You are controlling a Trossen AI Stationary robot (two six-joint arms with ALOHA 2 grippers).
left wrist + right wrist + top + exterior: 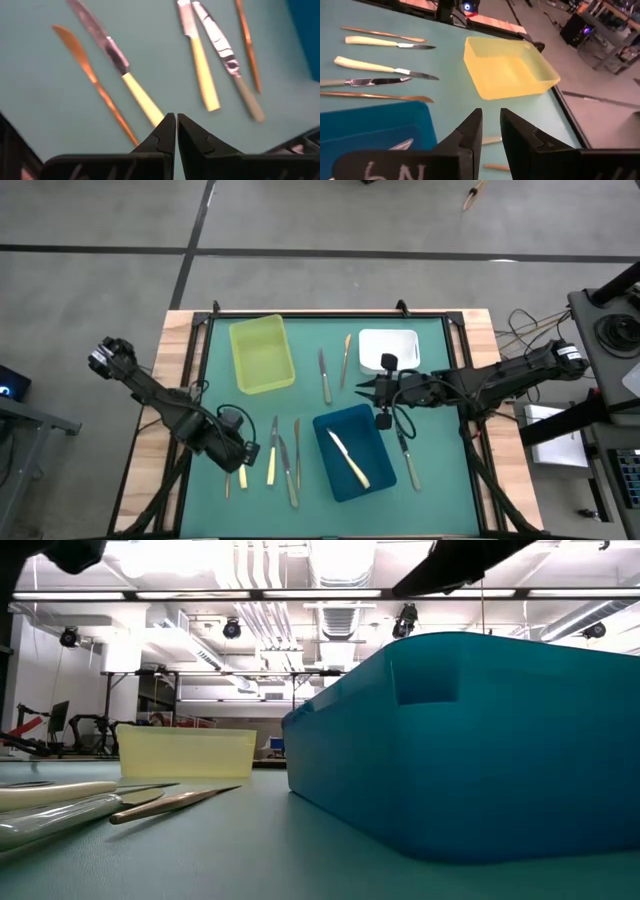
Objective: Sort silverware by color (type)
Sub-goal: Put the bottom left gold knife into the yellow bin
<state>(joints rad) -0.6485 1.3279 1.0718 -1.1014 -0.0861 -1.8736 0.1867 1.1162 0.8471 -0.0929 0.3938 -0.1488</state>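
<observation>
Several knives lie flat on the green mat. At the near left are a copper knife (95,82), two cream-handled knives (115,60) (200,60), a silver knife (225,55) and a thin copper one (248,50). My left gripper (245,452) (176,120) points down over them, shut and holding nothing, its tips over one cream handle's end. Another cream-handled knife (350,460) lies in the blue tray (375,480). My right gripper (365,390) (491,122) hangs between the white tray (400,340) and the blue tray, narrowly open with nothing between its fingers.
A yellow tray (262,353) (510,70) stands at the far left with nothing in it. Two knives (324,375) (346,360) lie between it and the white tray. A silver knife (408,460) lies right of the blue tray. In the low view the blue tray's wall (480,740) fills the right.
</observation>
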